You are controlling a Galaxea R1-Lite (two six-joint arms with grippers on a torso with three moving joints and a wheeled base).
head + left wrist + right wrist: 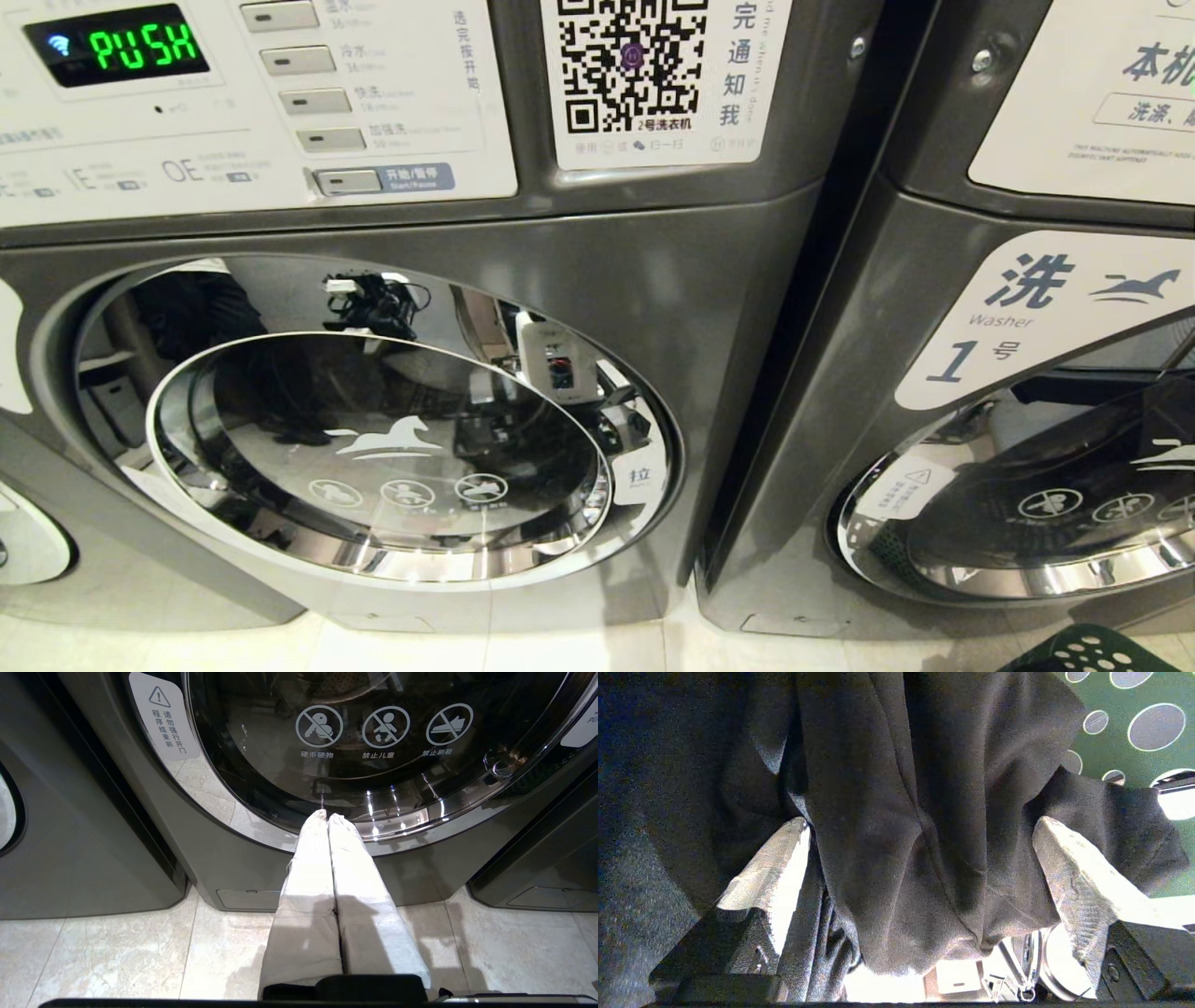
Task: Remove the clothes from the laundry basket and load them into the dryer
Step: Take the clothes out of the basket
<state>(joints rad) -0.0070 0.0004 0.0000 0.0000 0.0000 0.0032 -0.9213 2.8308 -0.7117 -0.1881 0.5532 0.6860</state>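
Note:
The dryer [597, 280] is a grey front-loader straight ahead, and its round glass door [392, 448] is shut. Only a corner of the green laundry basket [1088, 653] shows at the lower right of the head view. In the right wrist view my right gripper [920, 823] is open inside the basket [1134, 700]. Black clothes [901, 788] bulge between its widely spread fingers [1073, 872]. My left gripper [328, 816] is shut and empty, parked low and pointing at the bottom of the door [373, 742].
A second grey machine [980, 373] marked with a 1 stands right of the dryer, and a third [70, 835] stands on the left. The control panel display [121, 42] reads PUSH. Pale floor tiles [117, 952] lie in front of the machines.

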